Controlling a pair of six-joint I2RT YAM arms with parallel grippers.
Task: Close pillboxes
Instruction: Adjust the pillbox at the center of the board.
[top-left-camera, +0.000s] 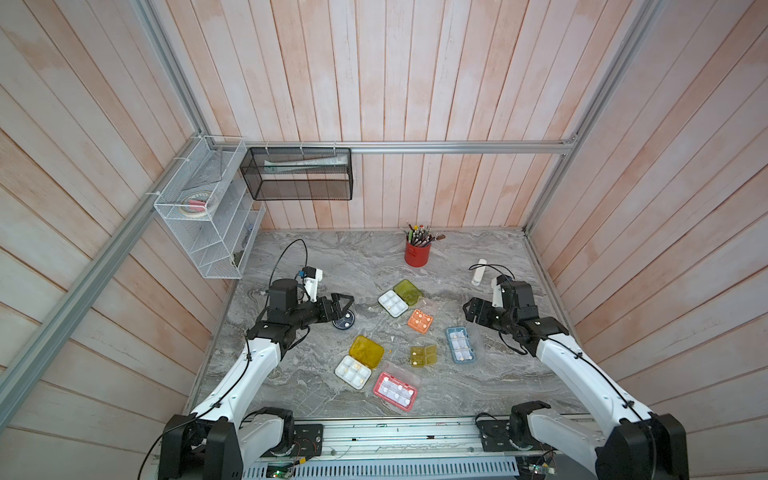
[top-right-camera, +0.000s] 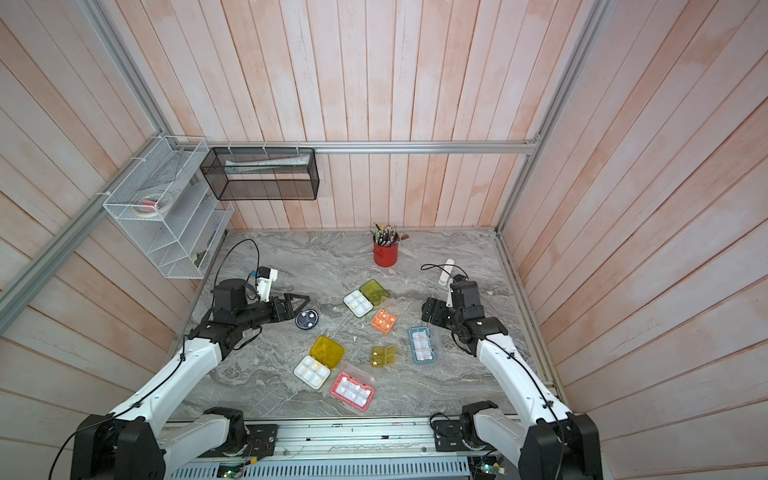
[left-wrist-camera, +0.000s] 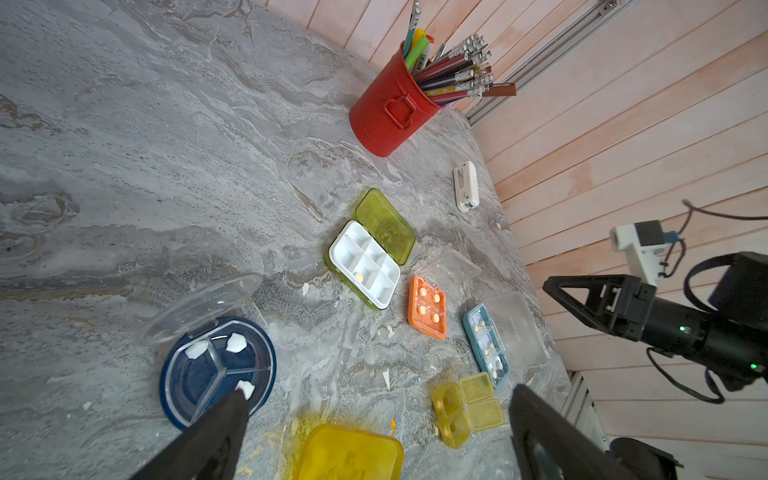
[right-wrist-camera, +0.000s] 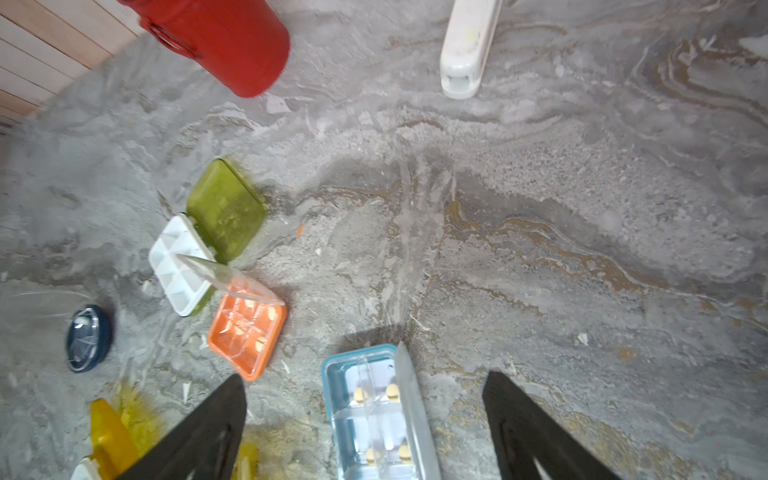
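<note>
Marble tabletop (top-left-camera: 353, 257) holds pillboxes (top-left-camera: 419, 321), seemingly all open.

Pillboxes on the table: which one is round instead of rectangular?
The dark blue pillbox nearest the left gripper. It alone is round, with three wedge-shaped compartments and a clear lid.

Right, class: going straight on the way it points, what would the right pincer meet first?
Probably the light blue pillbox, whose raised clear lid sits between the tips of the open right pincer; height above it is hard to judge.
</note>
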